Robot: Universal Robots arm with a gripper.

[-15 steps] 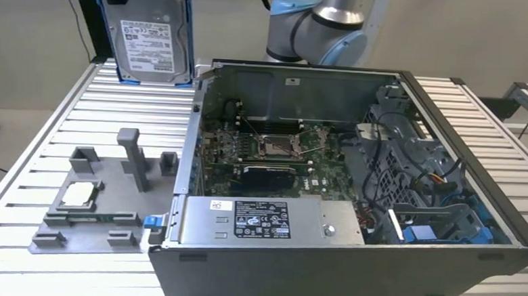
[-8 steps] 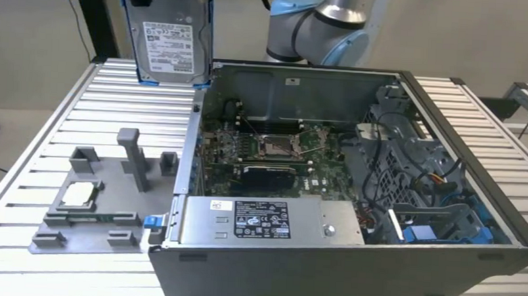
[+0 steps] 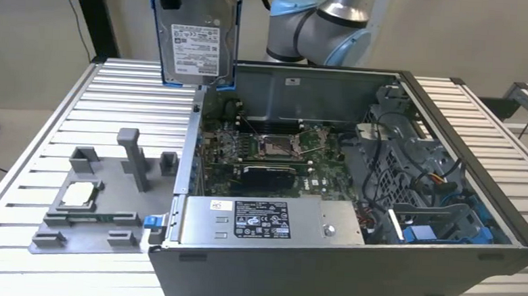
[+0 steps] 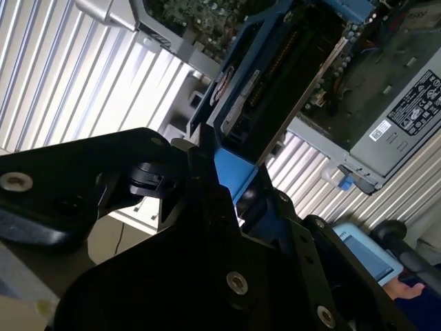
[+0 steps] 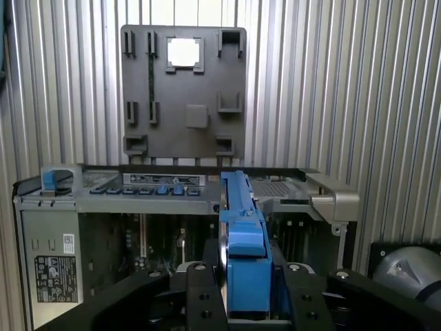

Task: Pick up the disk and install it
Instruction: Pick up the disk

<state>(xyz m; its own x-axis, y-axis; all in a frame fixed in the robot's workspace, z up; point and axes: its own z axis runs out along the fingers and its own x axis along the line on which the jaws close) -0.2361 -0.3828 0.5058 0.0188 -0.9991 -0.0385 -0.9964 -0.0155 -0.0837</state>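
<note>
The disk (image 3: 197,41): where is it, and what has hold of it?

— It hangs in the air over the far corner of the open computer case (image 3: 330,273), at the exterior view's left. The gripper (image 5: 247,303) is clamped narrow on it, a finger on either side of the blue frame, as the first wrist view has it edge-on.

And how does it lie?

— Long axis upright, the label facing the exterior camera. The gripper holds the upper end, so the disk points straight down from it, with its lower end level with the case's top rim but not inside.

Which way is its seat from there?

— Judging by the blue-tabbed cage (image 3: 441,228) in the case's near corner on the exterior view's right, the bay is well apart from the disk, diagonally across the case. Between them lie the motherboard (image 3: 264,148) and the long grey box (image 3: 274,220) with its stickers.

Anything else close by?

— The grey fixture (image 3: 106,214) with the small silver chip (image 3: 79,194) rests on the ribbed surface (image 3: 113,92) beside the case, below the disk and nearer the camera. Nothing touches the disk but the gripper. As to the task, the pick looks done and the fitting not begun.
</note>
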